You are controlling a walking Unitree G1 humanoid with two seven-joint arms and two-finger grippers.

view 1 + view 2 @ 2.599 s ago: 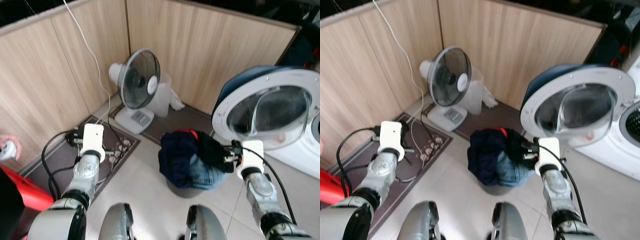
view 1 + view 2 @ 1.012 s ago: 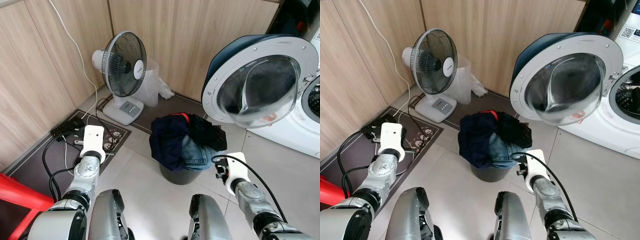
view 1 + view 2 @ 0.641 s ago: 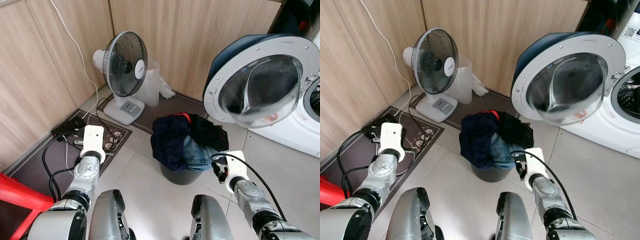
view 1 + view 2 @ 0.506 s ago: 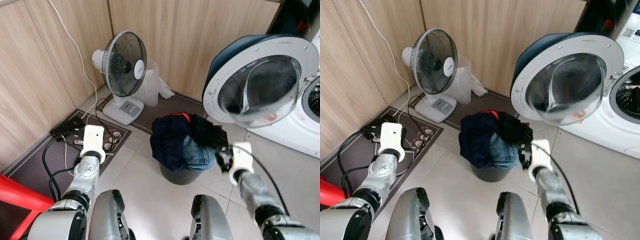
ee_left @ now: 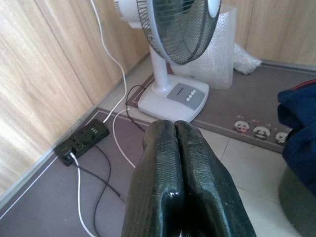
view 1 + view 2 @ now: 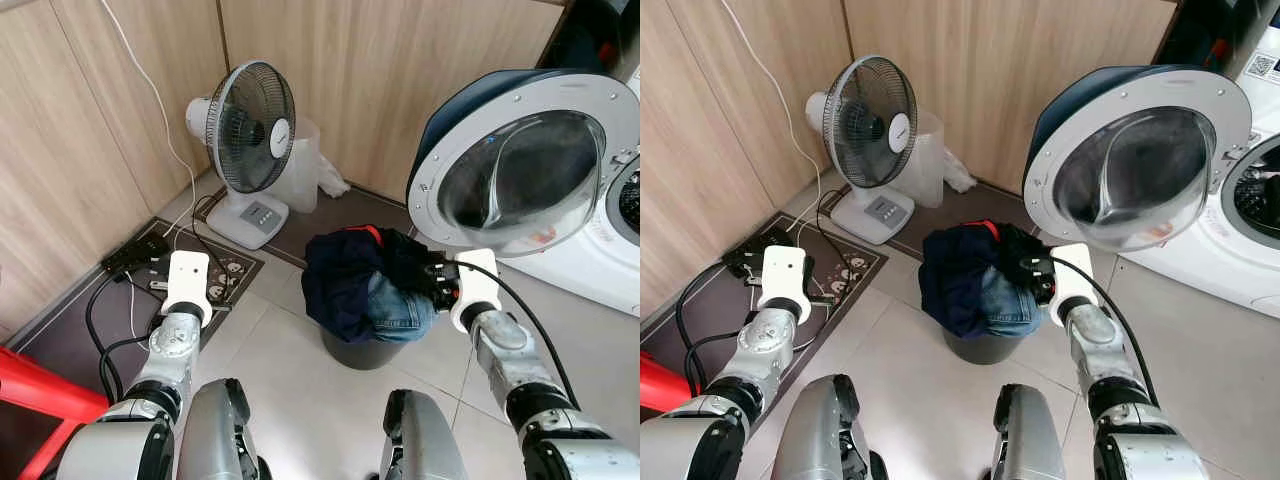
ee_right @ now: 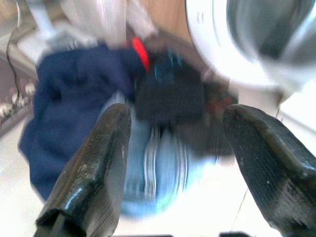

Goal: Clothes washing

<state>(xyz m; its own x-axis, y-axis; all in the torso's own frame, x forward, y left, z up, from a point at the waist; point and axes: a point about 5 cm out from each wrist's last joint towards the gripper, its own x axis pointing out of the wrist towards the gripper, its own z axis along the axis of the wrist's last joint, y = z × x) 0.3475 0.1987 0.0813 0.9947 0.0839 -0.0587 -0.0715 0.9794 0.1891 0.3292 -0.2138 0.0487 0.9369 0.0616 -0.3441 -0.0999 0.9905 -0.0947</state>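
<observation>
If the right gripper (image 7: 173, 163), fingers spread wide just before the clothes (image 6: 375, 285), closes shallowly, only loose fabric may come, spilling garments.

A heap of clothes (image 6: 370, 285) (navy cloth, blue jeans, a black piece and a red edge on top) overfills a dark bucket (image 6: 360, 350) on the tiled floor, near the white washing machine (image 6: 1230, 250), whose round door (image 6: 525, 165) hangs wide open.

A white pedestal fan (image 6: 250, 140) is stood against the wooden wall panels (image 6: 80, 130). A black power strip (image 6: 135, 255) is laid on the grey mat (image 6: 70, 320).
</observation>
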